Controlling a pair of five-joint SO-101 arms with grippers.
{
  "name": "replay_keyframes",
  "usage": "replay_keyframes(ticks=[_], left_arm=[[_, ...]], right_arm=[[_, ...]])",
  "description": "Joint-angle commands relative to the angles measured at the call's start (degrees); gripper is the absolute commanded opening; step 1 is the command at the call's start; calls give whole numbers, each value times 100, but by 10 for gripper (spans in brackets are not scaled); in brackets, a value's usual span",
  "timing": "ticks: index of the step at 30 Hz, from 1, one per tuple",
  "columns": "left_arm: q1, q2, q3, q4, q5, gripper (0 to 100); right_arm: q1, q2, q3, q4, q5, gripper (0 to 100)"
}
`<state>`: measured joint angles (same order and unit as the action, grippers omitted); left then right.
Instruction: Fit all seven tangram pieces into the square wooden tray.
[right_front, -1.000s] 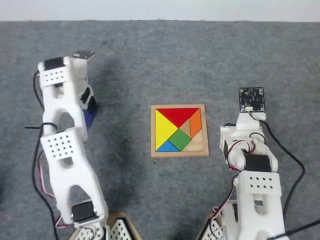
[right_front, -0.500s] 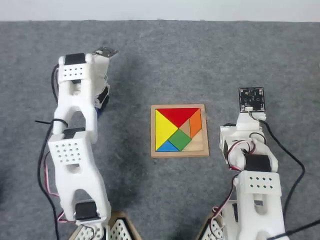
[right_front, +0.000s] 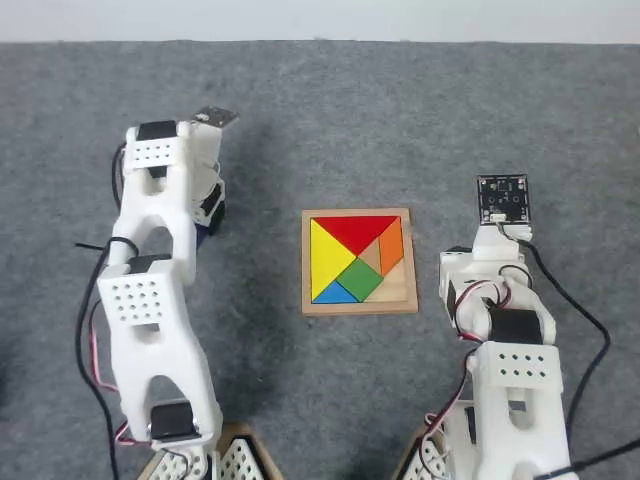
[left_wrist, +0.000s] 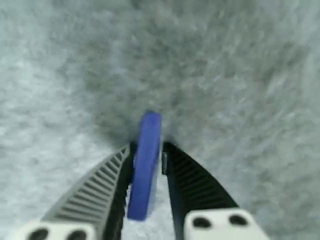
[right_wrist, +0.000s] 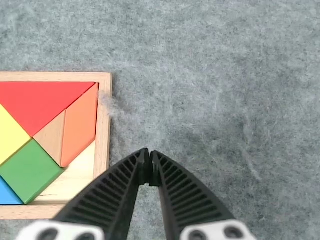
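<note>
Left gripper (left_wrist: 149, 147) clamps blue piece (left_wrist: 145, 185) edge-on, well apart from tray (right_front: 360, 308); right gripper (right_wrist: 149, 154), pressed together, beside its rim.

Grey carpet (right_front: 300, 120) reaches a white band (right_front: 320, 20) beyond

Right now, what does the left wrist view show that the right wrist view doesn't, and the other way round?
Left wrist view: the left gripper shut on a blue piece, which it holds on edge.
Right wrist view: the right gripper, shut on nothing, beside the wooden tray. The tray holds a red piece, an orange piece and a green piece, with a bare gap at the corner nearest that gripper.
Shared: the grey mat.
</note>
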<state>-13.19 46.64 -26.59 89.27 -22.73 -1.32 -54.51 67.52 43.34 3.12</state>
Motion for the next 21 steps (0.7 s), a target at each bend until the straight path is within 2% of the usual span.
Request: replay_keyframes(ticks=[1,7,11,14,18,21], left_arm=[[18,-26,-40,-79,-26,8],[334,-818,-13,633,-202,10],[844,-1714,13,1125,-185,10],[1248,-2426,374,1134,-149,10],[2057,-3244,1314,1116,-149,10],[2910,-3666,1877,844,70,10]], right_arm=[[-22,-198,-70,40,70,7],[-31,-198,-70,40,70,7],[-22,-198,-70,40,70,7],[-13,-207,-70,40,70,7],[22,-215,-70,48,79,7],[391,-224,-167,145,193,7]])
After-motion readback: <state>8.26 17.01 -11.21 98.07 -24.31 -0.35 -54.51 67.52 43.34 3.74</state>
